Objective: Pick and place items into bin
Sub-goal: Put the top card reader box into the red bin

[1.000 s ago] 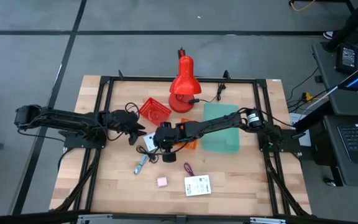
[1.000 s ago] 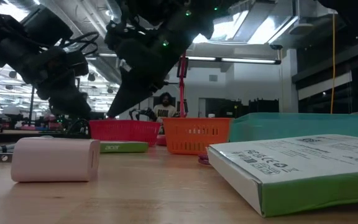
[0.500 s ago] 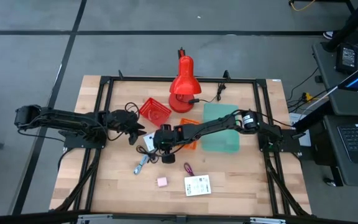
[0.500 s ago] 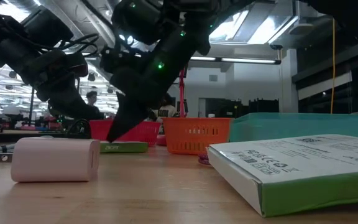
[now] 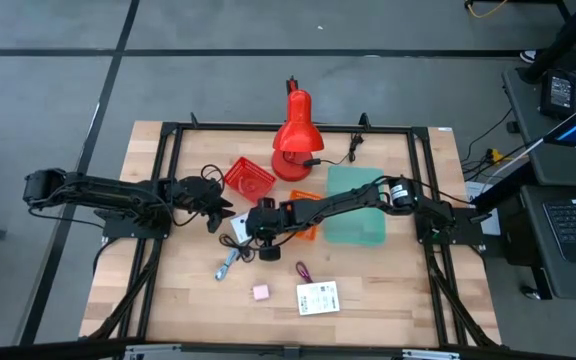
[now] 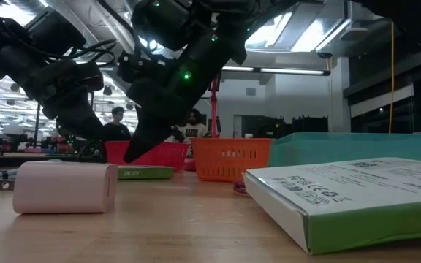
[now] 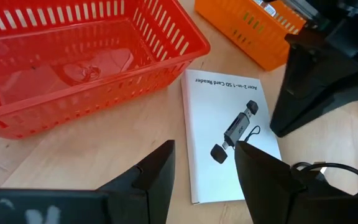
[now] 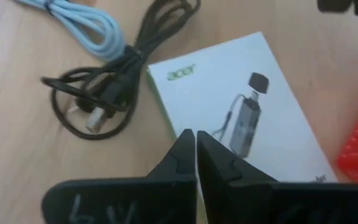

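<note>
High view: the left gripper (image 5: pixel 230 214) reaches in from the table's left side and lies beside the red basket (image 5: pixel 249 178), while the right gripper (image 5: pixel 247 232) stretches across from the right to the table's middle, over a white card-reader box (image 5: pixel 238 230); an orange basket (image 5: pixel 306 196) and a teal bin (image 5: pixel 355 205) lie under the right arm, a red desk lamp (image 5: pixel 294 137) stands behind them, and nearer the front edge lie a blue-silver cable piece (image 5: pixel 227 265), a maroon cord loop (image 5: pixel 303 270), a pink cube (image 5: pixel 260 292) and a second white printed box (image 5: pixel 318 297). Low view: the pink cube (image 6: pixel 66 187) and the printed box (image 6: pixel 342 197) fill the foreground, both dark arms descend from above, and the red basket (image 6: pixel 146 152), orange basket (image 6: pixel 231 158) and teal bin (image 6: pixel 357 148) stand in a row behind. Left wrist view: the left fingers (image 7: pixel 160 177) stand spread and empty just above the card-reader box (image 7: pixel 225 134), with the red basket (image 7: pixel 73 59) beyond it and the orange basket (image 7: pixel 253 31) farther off. Right wrist view: the right fingertips (image 8: pixel 188 152) are pressed together, holding nothing, low over the same box (image 8: pixel 247 118), beside a coiled black cable (image 8: pixel 107 93) and a pale blue cable (image 8: pixel 73 18)
</note>
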